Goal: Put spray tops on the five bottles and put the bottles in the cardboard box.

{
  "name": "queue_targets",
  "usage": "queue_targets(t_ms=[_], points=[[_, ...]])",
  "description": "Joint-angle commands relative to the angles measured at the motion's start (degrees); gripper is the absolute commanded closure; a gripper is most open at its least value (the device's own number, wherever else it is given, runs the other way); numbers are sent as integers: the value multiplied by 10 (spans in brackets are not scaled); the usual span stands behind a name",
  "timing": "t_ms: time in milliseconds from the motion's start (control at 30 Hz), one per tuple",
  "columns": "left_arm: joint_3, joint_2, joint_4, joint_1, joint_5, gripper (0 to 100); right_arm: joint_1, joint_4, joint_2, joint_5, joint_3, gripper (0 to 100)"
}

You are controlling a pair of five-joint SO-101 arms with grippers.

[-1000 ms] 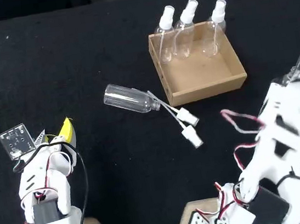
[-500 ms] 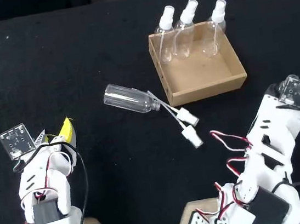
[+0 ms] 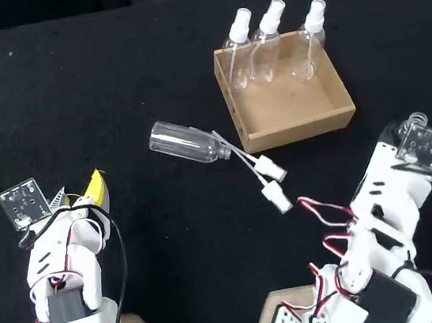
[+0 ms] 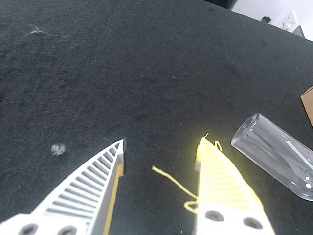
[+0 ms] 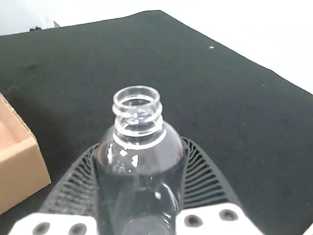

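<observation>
Black table (image 3: 110, 80): your right gripper (image 5: 142, 147) pinches an open-necked bottle (image 5: 137, 107), cardboard box (image 3: 295, 129) at its 10 o'clock. Left gripper (image 4: 159, 152) spread, with the lying bottle (image 3: 186, 142) apart toward 2 o'clock.

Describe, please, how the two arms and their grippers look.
The left arm and right arm are white plastic with black motors and loose red, white and black cables. The left gripper has pointed ribbed fingers, one white, one wrapped in yellow tape with a stray thread. The right gripper has dark ribbed fingers on a white base.
</observation>
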Motion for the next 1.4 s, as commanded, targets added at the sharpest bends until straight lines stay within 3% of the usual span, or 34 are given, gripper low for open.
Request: queue_targets(t_ms=[0,400,700,1367], points=[[12,-8,-11,0,-4,769,-10,-37,-31,-4,9,987],[12,-8,-11,0,-4,769,-7,-39,-32,-2,72,979],[12,-8,-11,0,-4,769,-7,-40,-36,-4,89,745],[12,-8,-14,0,-4,769,-4,-80,-36,37,89,743]])
